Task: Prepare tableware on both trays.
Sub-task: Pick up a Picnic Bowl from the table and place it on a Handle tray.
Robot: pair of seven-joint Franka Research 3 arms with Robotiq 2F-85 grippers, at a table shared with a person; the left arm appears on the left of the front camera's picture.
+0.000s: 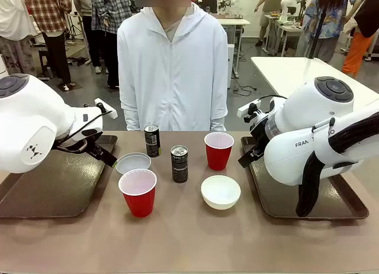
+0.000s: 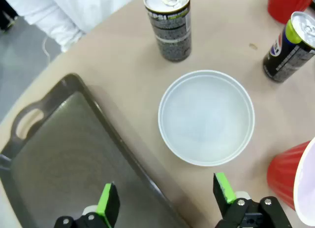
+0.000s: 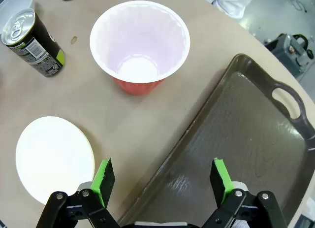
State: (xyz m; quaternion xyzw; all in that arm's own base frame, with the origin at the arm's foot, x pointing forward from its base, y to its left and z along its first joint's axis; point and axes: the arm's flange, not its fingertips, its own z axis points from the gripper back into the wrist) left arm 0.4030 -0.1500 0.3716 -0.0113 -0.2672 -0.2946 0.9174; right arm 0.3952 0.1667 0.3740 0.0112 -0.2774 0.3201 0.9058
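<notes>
Two brown trays [image 1: 41, 191] [image 1: 337, 200] flank the table's middle. Between them stand two red cups [image 1: 138, 192] [image 1: 218, 150], two white bowls [image 1: 132, 163] [image 1: 220, 191] and two dark cans [image 1: 152, 140] [image 1: 179, 163]. My left gripper [image 2: 166, 194] hangs open over the left tray's inner rim [image 2: 123, 144], just short of the near bowl [image 2: 206, 117]. My right gripper [image 3: 162, 181] is open and empty above the right tray's rim [image 3: 197, 139], with a red cup [image 3: 140, 43] ahead and a bowl [image 3: 53, 156] to its side. A person in a white jacket [image 1: 172, 67] stands at the far edge.
Both trays hold nothing. In the left wrist view a can [image 2: 169, 23] stands beyond the bowl, a Pepsi-marked can [image 2: 290, 46] and a red cup [image 2: 295, 181] to its right. Bare tabletop [image 1: 189, 244] stretches along the near edge.
</notes>
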